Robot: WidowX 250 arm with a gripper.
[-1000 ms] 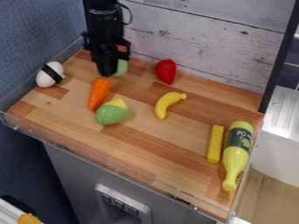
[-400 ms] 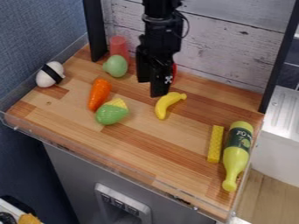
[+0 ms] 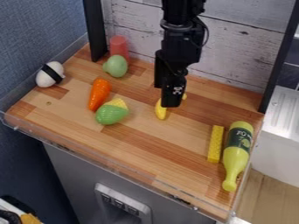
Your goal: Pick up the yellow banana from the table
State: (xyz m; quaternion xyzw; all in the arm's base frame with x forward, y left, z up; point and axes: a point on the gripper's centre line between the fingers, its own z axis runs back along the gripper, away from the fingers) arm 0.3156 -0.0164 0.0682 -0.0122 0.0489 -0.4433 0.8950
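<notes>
Hand shifted right, now over the banana

Camera view. Your arm has swung from the worktop's back left corner, across the back, to lower in front of the banana. The hand now covers the banana's middle, both ends showing. Those ends match their earlier place, back of centre on the worktop; no sign you've moved it. My read: work has come round to the banana, with no grasp confirmed. Can't tell how far open the hand is, nor whether it holds anything; contact unclear too.

Count, same view:
- one banana
- one orange carrot, left of it
- one green-and-yellow corn piece, by the carrot's lower end
- one green pear-like piece, back left
- one red cylinder, behind that
- one white piece with black band, far left
- one yellow block, right
- one yellow-green bottle, beside the block
</notes>
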